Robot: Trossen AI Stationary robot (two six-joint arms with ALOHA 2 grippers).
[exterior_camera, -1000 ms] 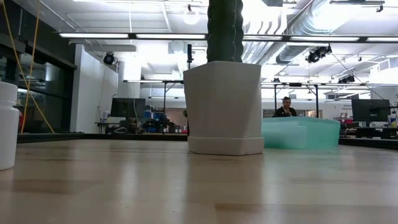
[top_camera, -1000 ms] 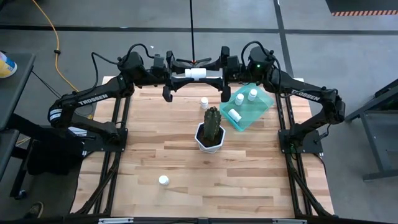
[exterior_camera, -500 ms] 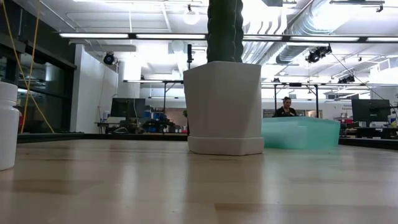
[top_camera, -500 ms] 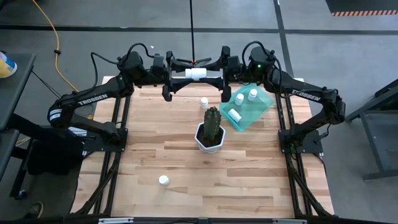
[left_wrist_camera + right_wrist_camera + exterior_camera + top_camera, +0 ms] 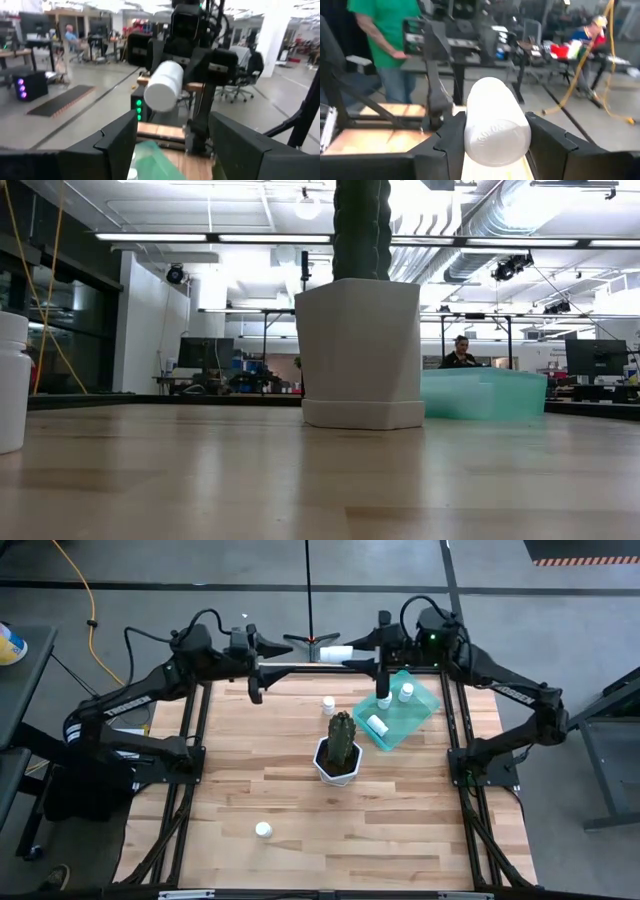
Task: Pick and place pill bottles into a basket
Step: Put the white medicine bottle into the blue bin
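A white pill bottle [image 5: 337, 652] lies level in the air over the table's far edge, held by my right gripper [image 5: 350, 652]. In the right wrist view the bottle [image 5: 496, 125] fills the gap between the fingers. My left gripper [image 5: 292, 654] is open and empty, a short way left of the bottle, facing it [image 5: 164, 90]. The teal basket [image 5: 418, 712] sits at the far right and holds three bottles [image 5: 406, 691]. One bottle [image 5: 328, 705] stands beside the cactus pot [image 5: 338, 755]. Another bottle [image 5: 263, 830] stands near the front. My right gripper pinches the bottle between its two fingers by its round sides [image 5: 470, 127]. The fingers come level from the table's right and lie along the bottle. The bottle is lifted clear and lies level. Its lettered end [image 5: 496, 142] faces my wrist and its free end [image 5: 159, 96] faces the left gripper.
The white faceted pot with the cactus [image 5: 360, 350] stands mid-table, left of the basket [image 5: 485, 395]. A bottle [image 5: 10, 380] shows at the low view's left edge. People show in the room beyond the table. Bare wood [image 5: 400, 820] lies at the front.
My left gripper has drawn back from the bottle toward the table's left. The bottle has stayed with my right gripper, which has carried it, still level, toward the table's right and a little toward the far edge.
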